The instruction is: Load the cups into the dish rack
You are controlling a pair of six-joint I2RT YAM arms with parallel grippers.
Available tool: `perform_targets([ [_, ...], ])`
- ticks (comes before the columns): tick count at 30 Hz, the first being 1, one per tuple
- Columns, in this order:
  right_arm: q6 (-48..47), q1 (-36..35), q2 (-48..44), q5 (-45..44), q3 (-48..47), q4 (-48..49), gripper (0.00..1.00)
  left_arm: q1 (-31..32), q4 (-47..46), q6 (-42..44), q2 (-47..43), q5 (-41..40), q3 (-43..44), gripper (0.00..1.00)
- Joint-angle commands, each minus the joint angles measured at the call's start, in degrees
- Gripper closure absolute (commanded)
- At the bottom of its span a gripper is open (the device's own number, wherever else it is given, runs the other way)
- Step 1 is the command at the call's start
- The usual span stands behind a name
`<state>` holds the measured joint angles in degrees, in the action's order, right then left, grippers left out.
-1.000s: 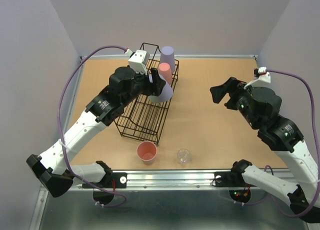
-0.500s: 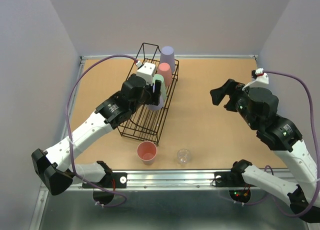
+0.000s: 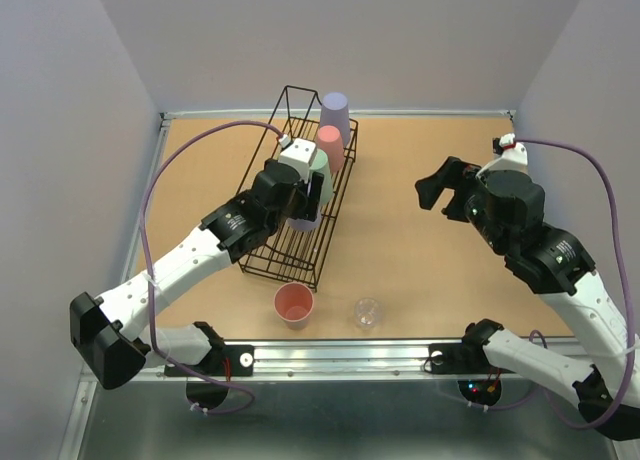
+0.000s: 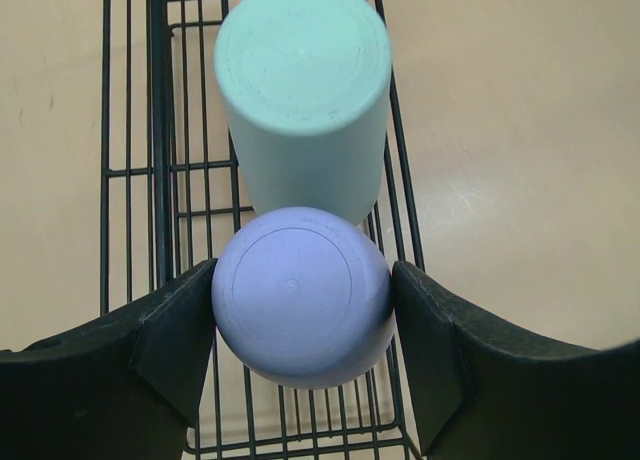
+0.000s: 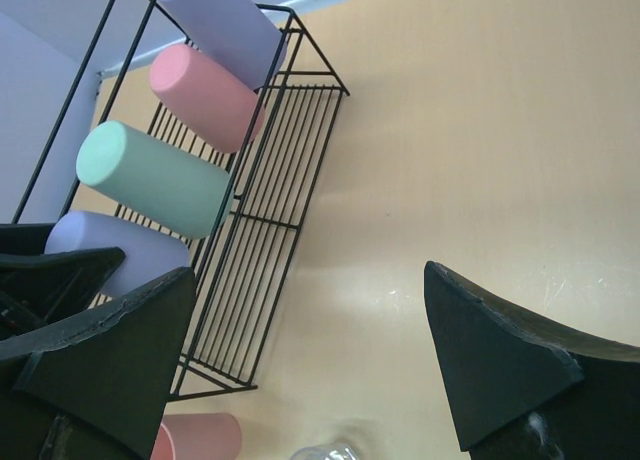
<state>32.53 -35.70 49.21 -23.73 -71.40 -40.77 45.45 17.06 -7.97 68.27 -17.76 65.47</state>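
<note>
The left gripper (image 4: 302, 305) pinches a lavender cup (image 4: 300, 280) by its sides, base up, inside the dish rack (image 4: 160, 150). The held cup sits right beside the inverted mint cup (image 4: 305, 90), and a pink cup (image 3: 329, 143) and a second lavender cup (image 3: 335, 110) line up beyond. The right gripper (image 5: 310, 325) hangs spread and empty over the table (image 3: 420, 250), well apart from the rack, while a salmon cup (image 3: 294, 304) and the clear cup (image 3: 367, 312) stand near the table's front edge.

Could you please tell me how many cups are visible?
6. In the dish rack: far lavender cup, pink cup, mint green cup, near lavender cup gripped by the left end effector. On the table: salmon-pink cup, clear cup.
</note>
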Motion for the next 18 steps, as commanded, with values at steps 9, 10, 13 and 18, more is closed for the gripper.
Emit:
perform_targets([
  [9,-1.42,-0.24,0.09,2.37,3.02,0.70,0.00,1.31,-7.13,-0.82,-0.07,-6.85,-3.42,1.00],
  [10,-1.42,-0.24,0.18,2.37,3.19,0.70,0.00,1.39,-7.21,-0.91,0.02,-6.85,-3.51,1.00],
  [13,-1.68,-0.24,0.62,2.72,3.28,0.70,0.00,1.66,-7.22,-1.09,-0.07,-6.94,-3.77,0.82],
  [18,-2.47,-0.24,0.71,2.81,3.72,0.70,0.00,1.92,-7.30,-1.35,-1.12,-7.38,-4.56,0.45],
])
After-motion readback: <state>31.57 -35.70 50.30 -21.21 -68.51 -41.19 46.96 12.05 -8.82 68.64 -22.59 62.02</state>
